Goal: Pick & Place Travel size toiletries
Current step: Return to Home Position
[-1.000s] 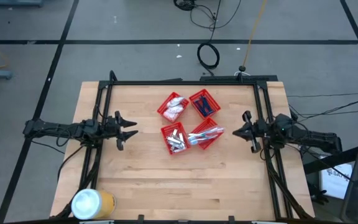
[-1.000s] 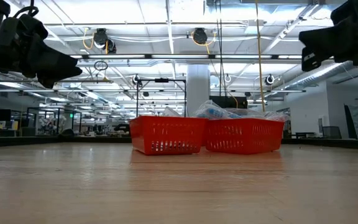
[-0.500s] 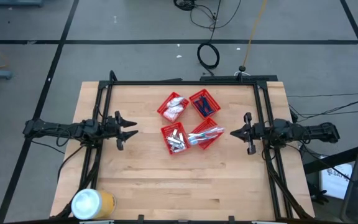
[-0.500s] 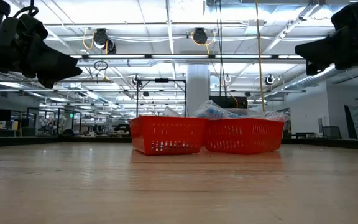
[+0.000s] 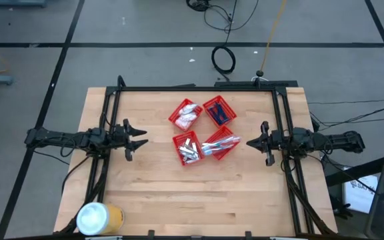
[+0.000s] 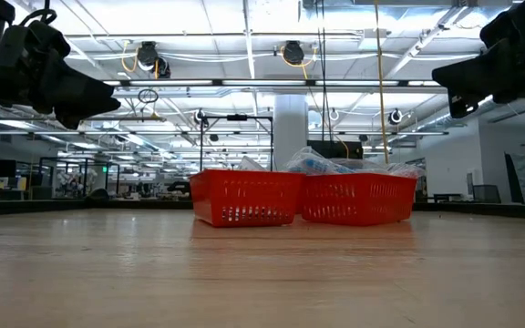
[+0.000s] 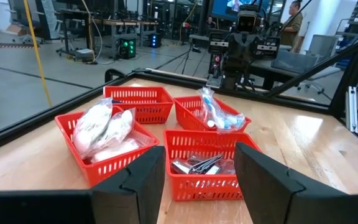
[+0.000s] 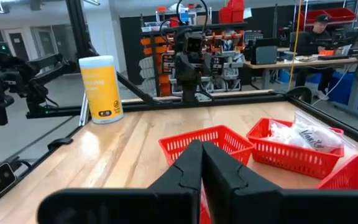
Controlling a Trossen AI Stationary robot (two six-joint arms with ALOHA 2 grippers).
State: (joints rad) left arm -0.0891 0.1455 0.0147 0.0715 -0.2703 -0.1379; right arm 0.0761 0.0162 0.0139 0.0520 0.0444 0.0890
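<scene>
Four red baskets (image 6: 244, 199) are sitting clustered at the middle of the desk (image 5: 152, 193). The travel size toiletries are all lying inside them:
- white sachets (image 5: 187, 116) in clear wrap
- dark blue razors (image 5: 220, 112)
- silvery metal pieces (image 5: 189, 151)
- wrapped pastel toothbrushes (image 5: 219, 143)

Left gripper (image 5: 139, 139) is hovering above the desk's left edge. Its fingers are standing apart, facing the baskets and carrying nothing. Right gripper (image 5: 253, 141) is hanging above the right edge. Its fingers are pressing together with nothing between them.

I am judging the sorting as finished and the step in hand as parking both arms.

To do it well:
- I am advising that each arm draw back along its own side, outward from the cluster, never crossing the middle.
- Both grippers are riding well above the basket rims in the low view. That height is worth holding until the arms are off the wood.
- The baskets are looking light. The toothbrush wrap is bulging over its rim on the side nearest the right gripper, so a brush there risks shifting or spilling it.
- The black frame (image 5: 112, 107) is running close beside both arms, so the elbows are needing watching more than the grippers.
- The yellow can (image 5: 99, 218) is standing at the near left corner, well apart from the left arm, and is posing little risk.
</scene>
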